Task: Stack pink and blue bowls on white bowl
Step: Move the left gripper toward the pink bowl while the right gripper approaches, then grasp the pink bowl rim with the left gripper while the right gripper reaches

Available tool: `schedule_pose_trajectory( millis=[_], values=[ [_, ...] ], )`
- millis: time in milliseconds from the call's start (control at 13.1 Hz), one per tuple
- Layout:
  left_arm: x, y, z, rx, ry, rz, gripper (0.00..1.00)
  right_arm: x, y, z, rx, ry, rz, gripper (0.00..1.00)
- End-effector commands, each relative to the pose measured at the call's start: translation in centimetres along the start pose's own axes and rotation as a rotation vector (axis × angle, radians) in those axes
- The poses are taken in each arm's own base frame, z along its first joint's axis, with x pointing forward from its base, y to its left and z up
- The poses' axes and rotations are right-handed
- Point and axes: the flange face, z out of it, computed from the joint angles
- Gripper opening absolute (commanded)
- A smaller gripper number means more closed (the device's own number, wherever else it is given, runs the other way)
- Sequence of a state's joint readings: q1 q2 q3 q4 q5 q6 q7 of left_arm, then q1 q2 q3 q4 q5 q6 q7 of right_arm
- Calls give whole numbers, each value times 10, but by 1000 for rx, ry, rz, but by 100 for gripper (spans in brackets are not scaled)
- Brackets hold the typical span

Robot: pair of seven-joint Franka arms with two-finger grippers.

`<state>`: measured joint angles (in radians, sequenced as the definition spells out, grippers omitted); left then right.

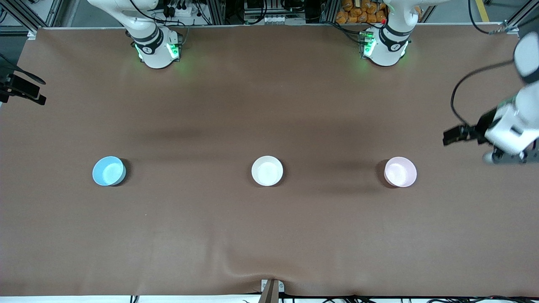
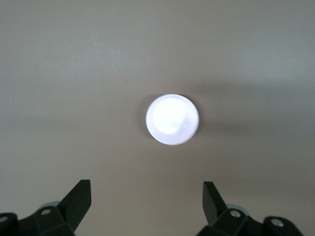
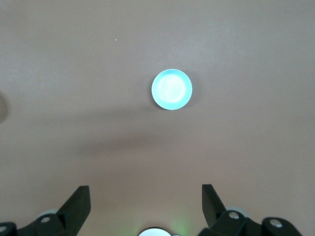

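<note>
Three bowls sit upright in one row across the brown table [image 1: 269, 235], well apart: blue bowl [image 1: 109, 171] toward the right arm's end, white bowl [image 1: 267, 170] in the middle, pink bowl [image 1: 400, 171] toward the left arm's end, none stacked. We see the left gripper [image 2: 146, 196] up in the air near the table's edge at the left arm's end, fingers spread wide and empty, the pink bowl in its wrist view. We see the right gripper [image 3: 145, 196] likewise spread wide and empty, high above the table with the blue bowl in its wrist view.
</note>
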<state>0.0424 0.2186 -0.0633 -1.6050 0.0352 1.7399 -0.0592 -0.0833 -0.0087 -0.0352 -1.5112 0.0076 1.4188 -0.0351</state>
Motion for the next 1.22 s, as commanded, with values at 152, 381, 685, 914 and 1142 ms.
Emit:
schedule_pose_trajectory(
  millis=[152, 381, 685, 914, 1142],
  values=[
    [34, -22, 81, 25, 2, 17, 100, 8, 1, 0, 7, 6, -2, 100],
    [25, -29, 151, 17, 44, 27, 100, 19, -6, 16, 3, -24, -16, 100],
    [11, -21, 221, 4, 84, 43, 100, 33, -12, 35, 11, -51, -26, 100],
    [13, -22, 256, -3, 87, 40, 95, 61, -32, 73, 3, -92, -58, 100],
    [9, -18, 284, -8, 89, 47, 80, 89, -38, 106, -3, -84, -84, 100]
  ],
)
